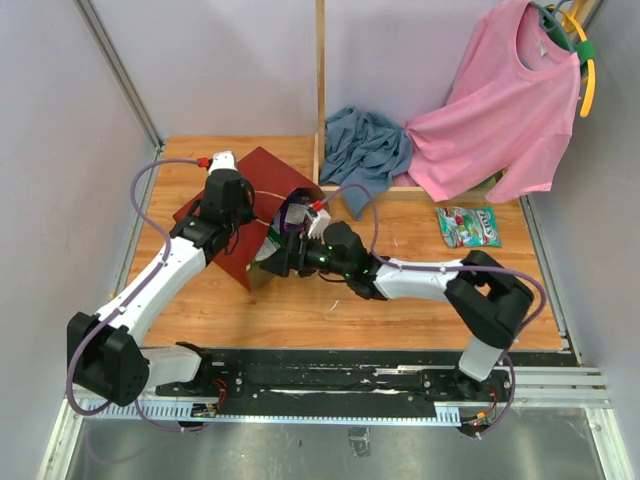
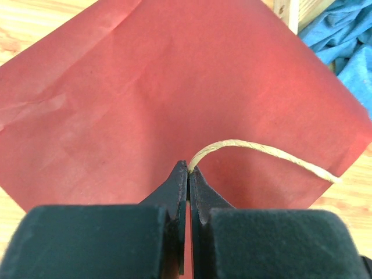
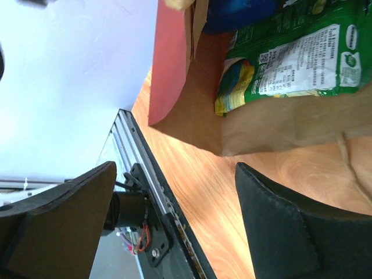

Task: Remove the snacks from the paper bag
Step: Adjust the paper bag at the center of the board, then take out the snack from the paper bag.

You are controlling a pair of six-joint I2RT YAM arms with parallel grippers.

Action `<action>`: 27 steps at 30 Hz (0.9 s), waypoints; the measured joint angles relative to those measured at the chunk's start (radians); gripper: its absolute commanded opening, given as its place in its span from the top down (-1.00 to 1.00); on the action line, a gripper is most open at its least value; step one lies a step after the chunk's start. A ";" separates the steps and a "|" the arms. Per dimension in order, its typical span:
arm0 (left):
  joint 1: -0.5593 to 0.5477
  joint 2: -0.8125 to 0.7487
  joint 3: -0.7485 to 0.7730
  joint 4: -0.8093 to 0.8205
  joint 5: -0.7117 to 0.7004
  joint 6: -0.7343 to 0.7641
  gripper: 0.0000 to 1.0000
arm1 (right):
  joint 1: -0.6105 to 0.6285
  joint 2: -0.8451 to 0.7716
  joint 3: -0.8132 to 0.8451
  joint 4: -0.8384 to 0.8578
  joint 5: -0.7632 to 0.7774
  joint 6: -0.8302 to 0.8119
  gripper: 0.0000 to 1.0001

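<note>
Your left hand (image 2: 188,168) is filling the bottom of its wrist view, its jaws pressing together on the thin pale cord handle (image 2: 261,148) of the large dark-red paper shopping bag (image 2: 174,87). Only that view is showing the pinch. Your right hand (image 3: 176,168) is standing wide and holding nothing, just before the bag's mouth, over the wooden desk (image 3: 302,174). Its wrist view is looking into the bag's brown inside, where a glossy green snack packet with white print (image 3: 296,58) is lying next to a blue packet (image 3: 238,11) at the frame's edge. The overhead view alone is showing a second green packet (image 1: 467,227) lying on the desk well apart to the right, near a pink T-shirt (image 1: 510,100) and a blue-grey cloth (image 1: 365,150).
</note>
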 measured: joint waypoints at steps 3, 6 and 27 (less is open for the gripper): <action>0.000 0.031 0.058 -0.028 0.025 -0.014 0.99 | 0.000 -0.093 -0.071 -0.013 0.019 -0.053 -0.86; 0.000 0.041 0.108 -0.038 0.049 -0.004 0.99 | 0.000 -0.196 -0.160 -0.043 0.063 -0.109 -0.91; -0.003 0.087 0.101 0.007 0.166 0.129 0.99 | -0.105 -0.211 -0.175 -0.195 0.220 -0.234 -0.52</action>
